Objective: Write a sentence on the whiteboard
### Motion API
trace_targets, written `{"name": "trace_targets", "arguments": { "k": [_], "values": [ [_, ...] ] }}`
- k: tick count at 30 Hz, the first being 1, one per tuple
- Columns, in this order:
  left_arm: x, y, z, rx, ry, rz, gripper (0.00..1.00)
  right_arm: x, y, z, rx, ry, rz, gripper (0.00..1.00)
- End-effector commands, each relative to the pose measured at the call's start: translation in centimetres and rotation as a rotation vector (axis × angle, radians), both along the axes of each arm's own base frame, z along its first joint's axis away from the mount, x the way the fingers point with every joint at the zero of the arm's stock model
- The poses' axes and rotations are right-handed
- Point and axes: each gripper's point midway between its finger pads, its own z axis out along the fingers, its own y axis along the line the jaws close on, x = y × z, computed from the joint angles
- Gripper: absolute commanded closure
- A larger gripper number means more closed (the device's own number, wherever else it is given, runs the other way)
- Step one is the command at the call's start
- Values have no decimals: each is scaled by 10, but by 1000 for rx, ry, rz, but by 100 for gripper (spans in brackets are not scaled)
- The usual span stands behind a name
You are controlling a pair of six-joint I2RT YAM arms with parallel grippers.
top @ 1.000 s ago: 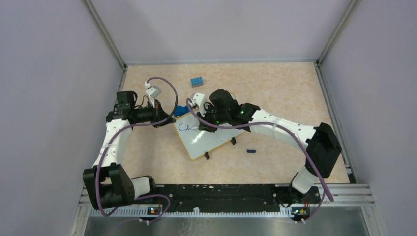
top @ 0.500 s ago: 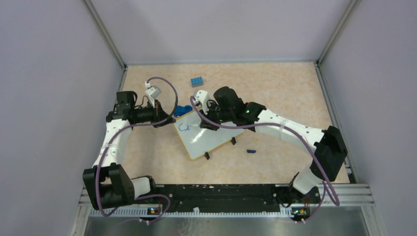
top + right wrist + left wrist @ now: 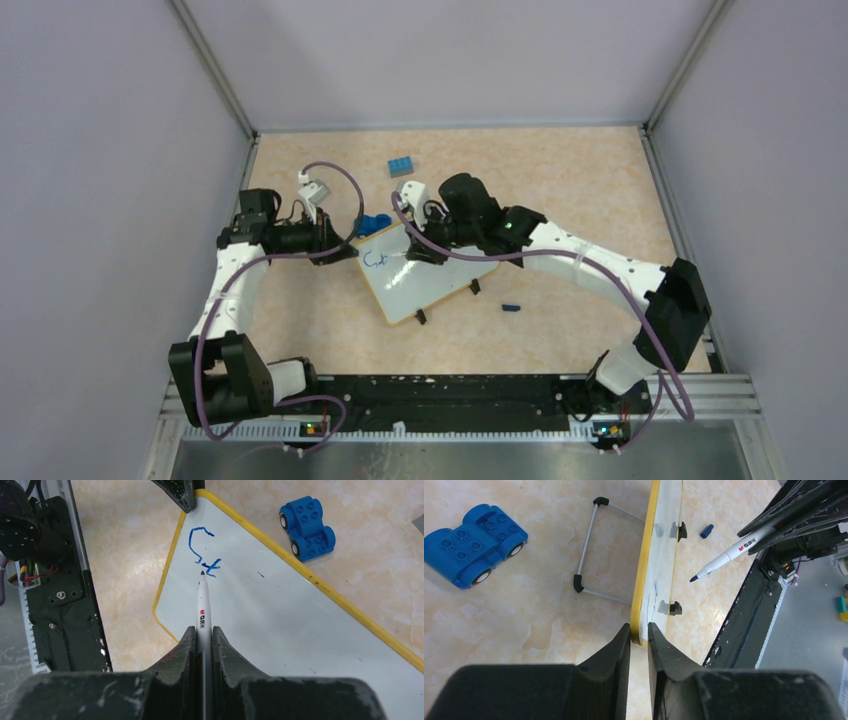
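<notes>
I see the whiteboard point(image 3: 425, 285) mid-table, with the blue sentence point(image 3: 375, 261) barely begun near its left corner. My left gripper point(image 3: 639, 627) pinches the yellow rim at that corner. My right gripper point(image 3: 202, 630) clamps a marker point(image 3: 203, 605), its tip near the scrawl but not touching, and a blue toy car point(image 3: 307, 527) sits just past the far edge.

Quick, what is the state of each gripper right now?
The left gripper is closed on the whiteboard, at its corner.
The right gripper is closed on the marker.
</notes>
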Motion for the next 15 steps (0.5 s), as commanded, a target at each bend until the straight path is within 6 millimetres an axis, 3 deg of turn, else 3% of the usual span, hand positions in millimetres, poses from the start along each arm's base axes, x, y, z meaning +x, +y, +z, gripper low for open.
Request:
{"name": "trace_targets", "arguments": {
  "k": [1, 15],
  "values": [
    [-5, -3, 2, 0, -15, -20, 77, 2, 0, 23, 70, -19, 5, 100],
    [-4, -2, 1, 0, -8, -17, 93, 11, 5, 1, 23, -7, -16, 100]
  ]
}}
